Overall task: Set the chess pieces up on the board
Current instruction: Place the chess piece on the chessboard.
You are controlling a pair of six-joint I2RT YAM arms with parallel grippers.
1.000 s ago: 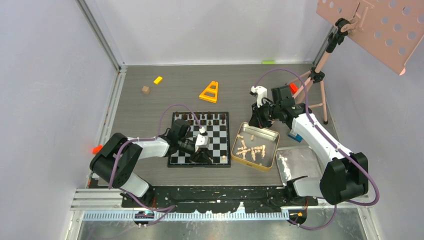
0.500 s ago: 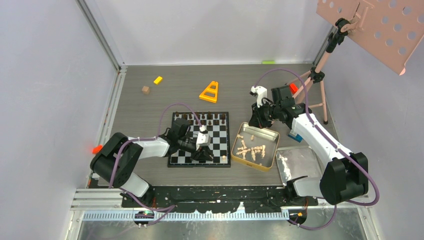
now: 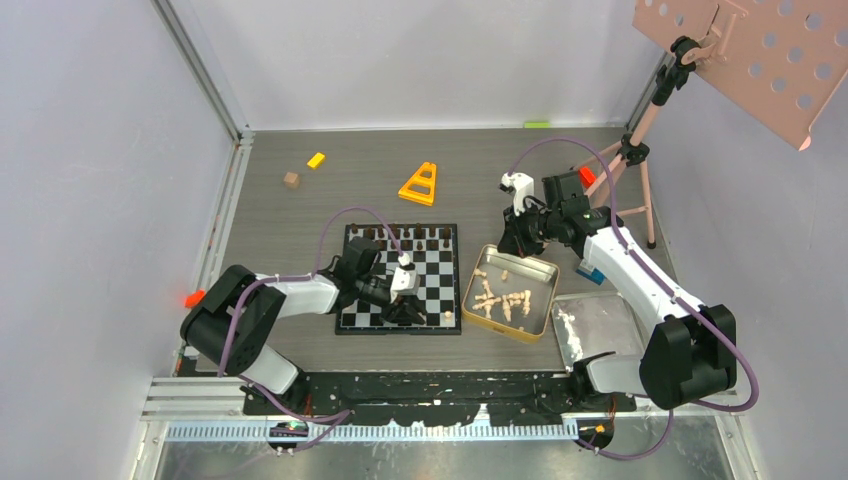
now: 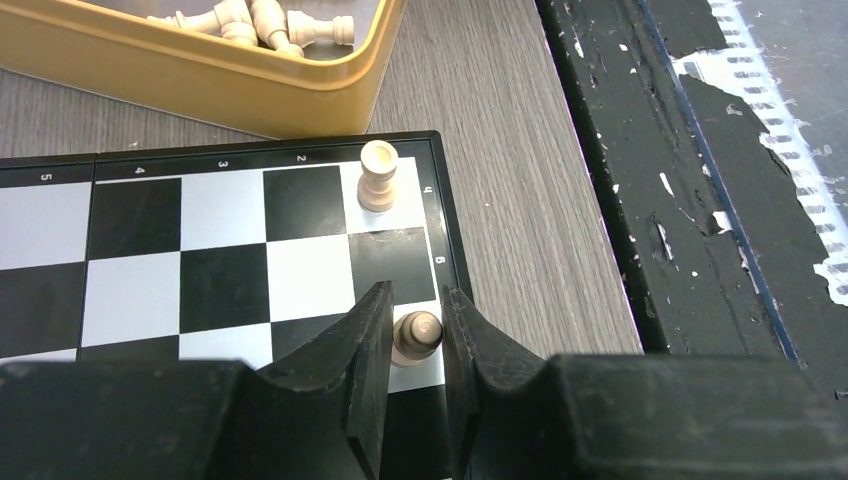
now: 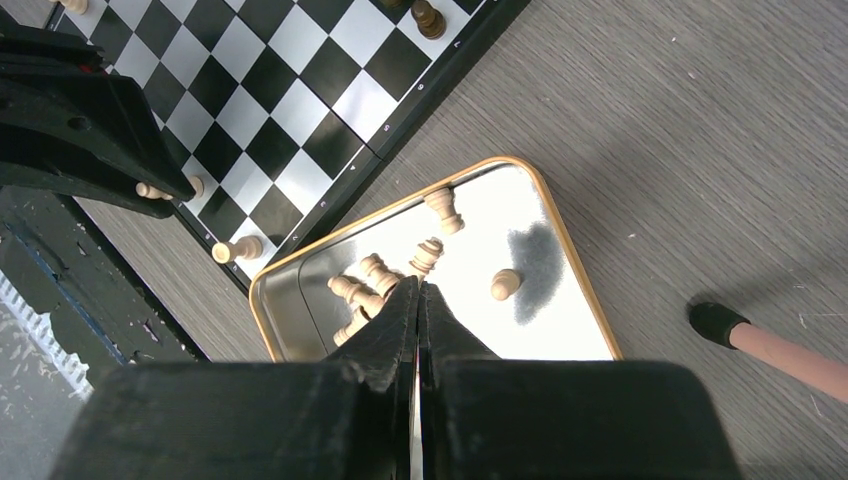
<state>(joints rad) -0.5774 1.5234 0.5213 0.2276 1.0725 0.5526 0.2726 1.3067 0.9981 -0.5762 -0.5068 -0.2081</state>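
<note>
left gripper (image 4: 417, 310) part open, pale pawn (image 4: 414, 340) between its jaws | likely light, slick, tippy | right gripper (image 5: 419, 300) closed, empty

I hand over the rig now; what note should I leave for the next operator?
Left pincer: part open around a pale piece standing on the board's near edge, near the pale rook at the corner.
Right pincer: shut, empty, above the gold tin.
Done: dark pieces along the far edge; two pale ones on the board.
To do: the pale pieces lying in the tin.
</note>
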